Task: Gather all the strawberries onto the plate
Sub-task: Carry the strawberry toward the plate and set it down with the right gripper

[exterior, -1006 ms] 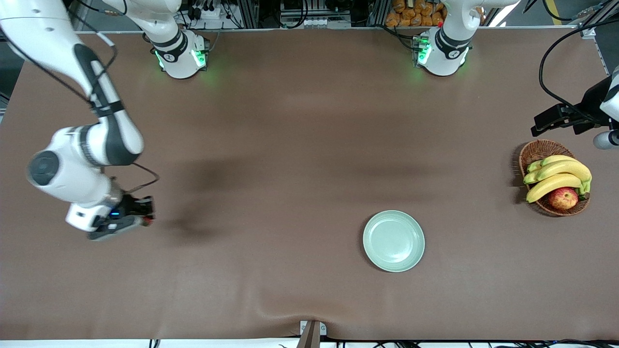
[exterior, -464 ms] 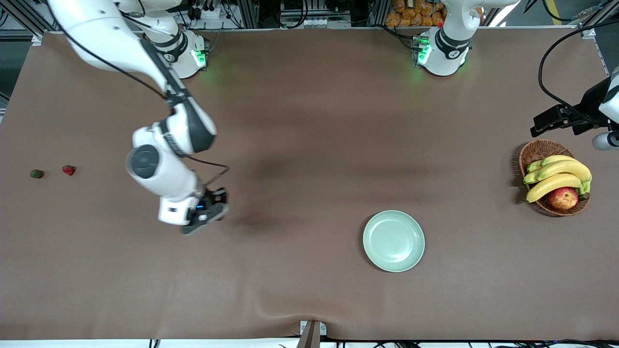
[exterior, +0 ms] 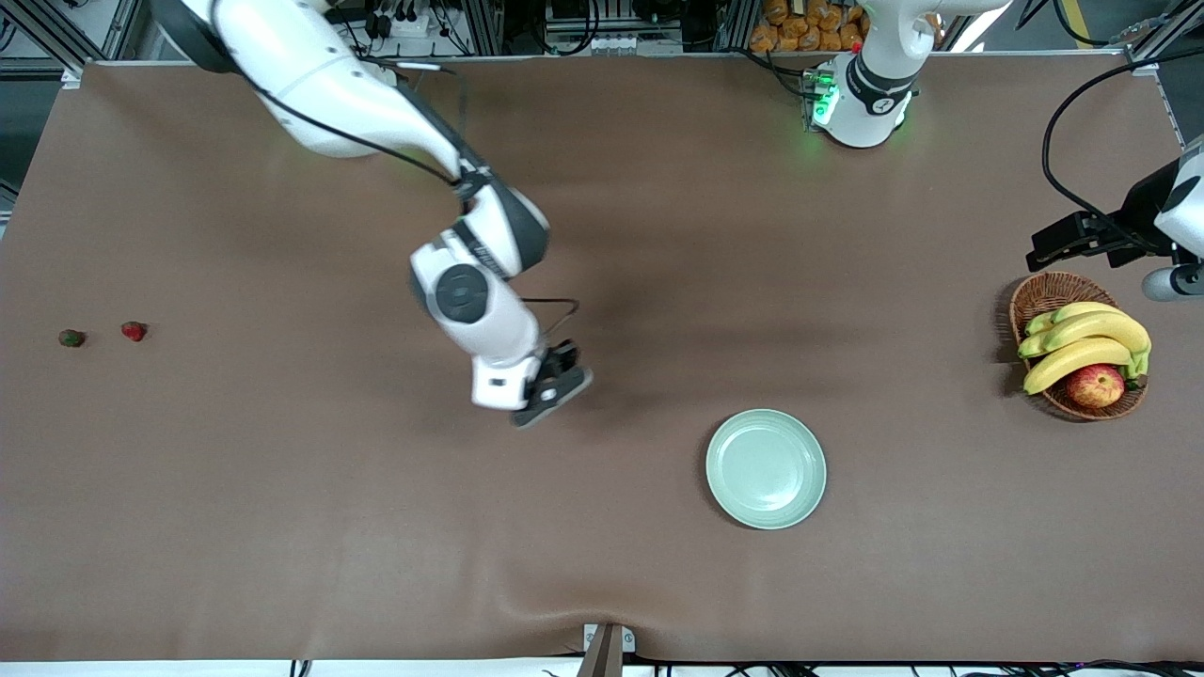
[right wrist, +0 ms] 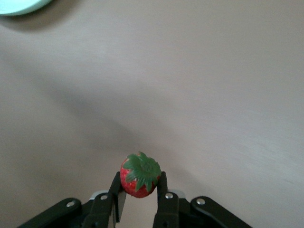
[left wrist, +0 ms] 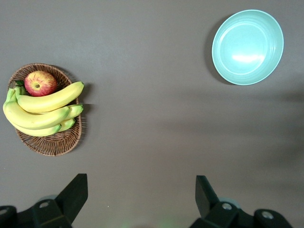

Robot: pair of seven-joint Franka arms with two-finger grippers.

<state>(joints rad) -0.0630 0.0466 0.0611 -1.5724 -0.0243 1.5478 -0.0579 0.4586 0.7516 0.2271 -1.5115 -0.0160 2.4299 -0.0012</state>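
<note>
A brown table fills the frame, seen from above. Left of centre, the right gripper (exterior: 555,381) hangs over bare tabletop, its jaws closed on 1 strawberry (right wrist: 139,175). In the right wrist view the berry sits between the fingertips (right wrist: 117,194) with its green leafy cap turned toward the camera, so its long axis runs away from the lens, toward the table. A sliver of the plate's rim (right wrist: 19,5) shows in that view's upper left corner.

The plate (exterior: 766,468), round and pale mint green, lies lower right of centre with nothing in it. Bare brown surface separates it from the gripper, and open table surrounds it on every side, including a broad strip down to the bottom edge.

At the far left of the frame, 2 more strawberries lie side by side near the table's edge: a red strawberry (exterior: 134,330) and a darker, greener strawberry (exterior: 71,338); they are too small to tell which way they point.

At the right edge, a wicker basket (exterior: 1049,299) holds bananas (exterior: 1082,343) and an apple (exterior: 1095,385). The left gripper (left wrist: 141,192) waits above it with jaws wide open and holding nothing.

Compared with 1 second ago, the right arm has swung from the far left of the frame toward the middle, uncovering the 2 berries. The plate and basket have not moved.
</note>
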